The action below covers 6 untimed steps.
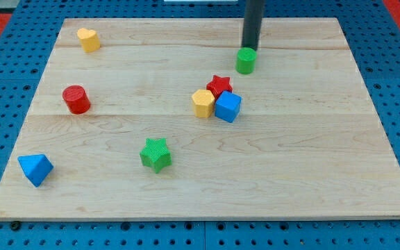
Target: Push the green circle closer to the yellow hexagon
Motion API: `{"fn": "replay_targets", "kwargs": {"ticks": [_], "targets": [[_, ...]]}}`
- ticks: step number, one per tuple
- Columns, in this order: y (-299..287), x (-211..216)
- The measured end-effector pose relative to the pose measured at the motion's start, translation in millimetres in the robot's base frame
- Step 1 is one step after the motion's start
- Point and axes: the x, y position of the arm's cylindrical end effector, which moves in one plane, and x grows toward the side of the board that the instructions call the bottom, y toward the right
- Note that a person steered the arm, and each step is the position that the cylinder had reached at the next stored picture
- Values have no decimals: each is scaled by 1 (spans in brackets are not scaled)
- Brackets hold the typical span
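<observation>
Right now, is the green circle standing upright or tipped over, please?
Upright: the green circle shows its flat round top face, just in front of my tip.
</observation>
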Motion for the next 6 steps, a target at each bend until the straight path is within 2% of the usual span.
{"fn": "replay_targets", "kwargs": {"ticks": [1,2,3,4,5,6], "targets": [[-4,6],[50,35],[56,47],[41,1],[26,7],[77,44]]}}
